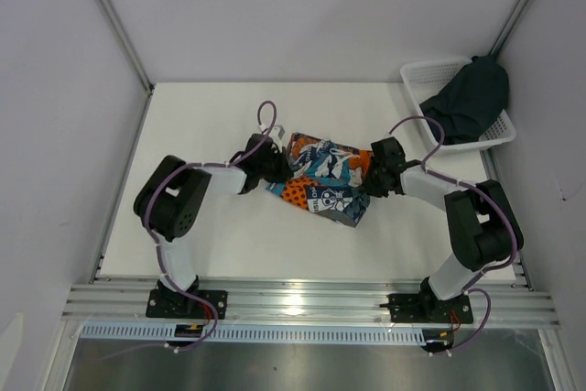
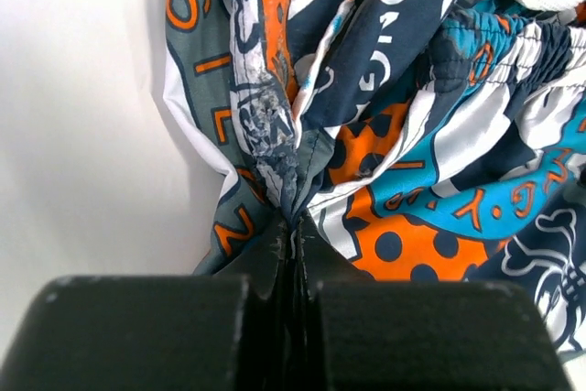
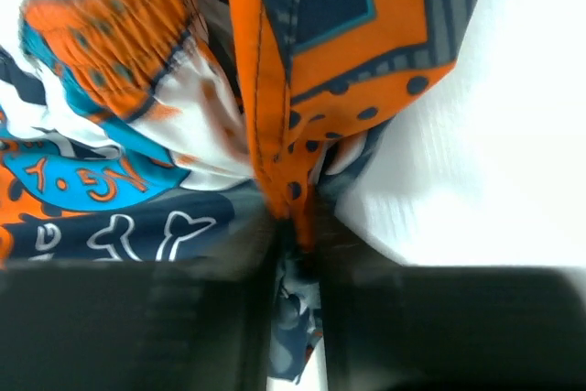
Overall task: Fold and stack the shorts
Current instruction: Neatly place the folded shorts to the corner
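The printed shorts (image 1: 325, 178) are bunched at the middle of the white table (image 1: 211, 116). Their left edge is pinched by the left gripper (image 2: 291, 226), its jaws pressed together on a fold. The right edge is clamped likewise by the right gripper (image 3: 298, 226). Far right, the dark shorts (image 1: 472, 98) are heaped in the white mesh basket (image 1: 419, 70).

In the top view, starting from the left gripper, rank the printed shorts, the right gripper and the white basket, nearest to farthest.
1. Printed shorts: pinched in the left gripper's jaws, table centre.
2. Right gripper: clamped on the shorts' opposite edge.
3. White basket: far right corner, holding the dark shorts.
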